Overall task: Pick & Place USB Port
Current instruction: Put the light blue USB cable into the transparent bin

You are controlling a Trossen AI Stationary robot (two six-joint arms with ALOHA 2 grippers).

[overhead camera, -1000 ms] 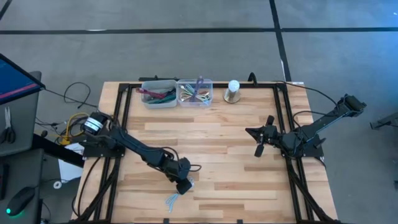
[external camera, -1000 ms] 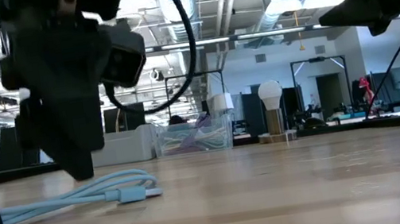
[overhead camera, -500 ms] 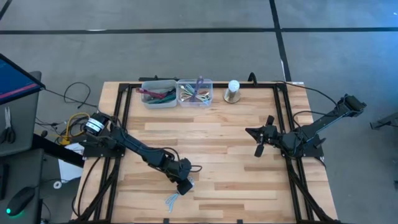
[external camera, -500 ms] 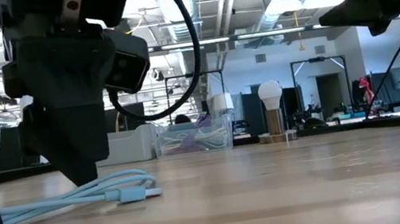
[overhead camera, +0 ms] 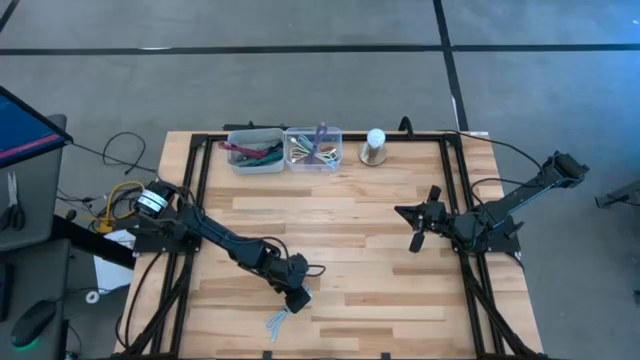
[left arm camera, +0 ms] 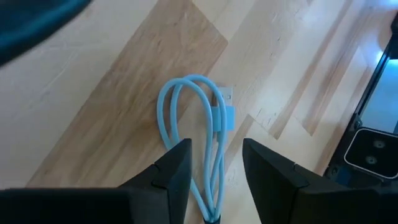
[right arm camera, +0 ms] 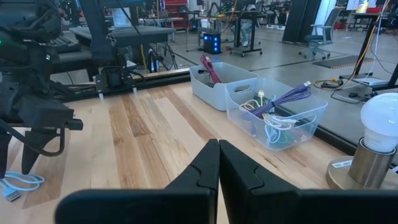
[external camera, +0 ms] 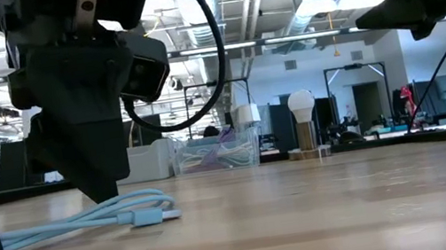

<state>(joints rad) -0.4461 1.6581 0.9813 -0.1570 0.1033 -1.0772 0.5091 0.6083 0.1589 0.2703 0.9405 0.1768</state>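
Right now I have the left gripper (left arm camera: 214, 171) poised directly over the light blue USB cable (left arm camera: 198, 130), which lies coiled and strapped on the wooden table (overhead camera: 380, 270) toward the 7 o'clock part of the top, close to the near edge. My left wrist view shows the jaws apart, one finger on each side of the cable's looped strands, with the plug end at the far end of the loop. From the low view the left gripper's tips look to be at or just above the surface beside the cable; I cannot tell whether they touch the wood.

I judge the step in hand to be the pick: the approach looks done and the grasp not yet made. The next move calls for closing the fingers squarely on the bundled strands, low enough to catch them all, then lifting cleanly. The soft loops could slip or splay if I close too high.

Toward 12 o'clock sit a grey bin (overhead camera: 255, 152) of red and dark cables and a clear bin (overhead camera: 313, 148) of mixed cables, with a light bulb on a stand (overhead camera: 374, 146) beside them. One of the bins is the likely drop point.

My right gripper (overhead camera: 420, 220) waits raised at about 3 o'clock, its jaws together
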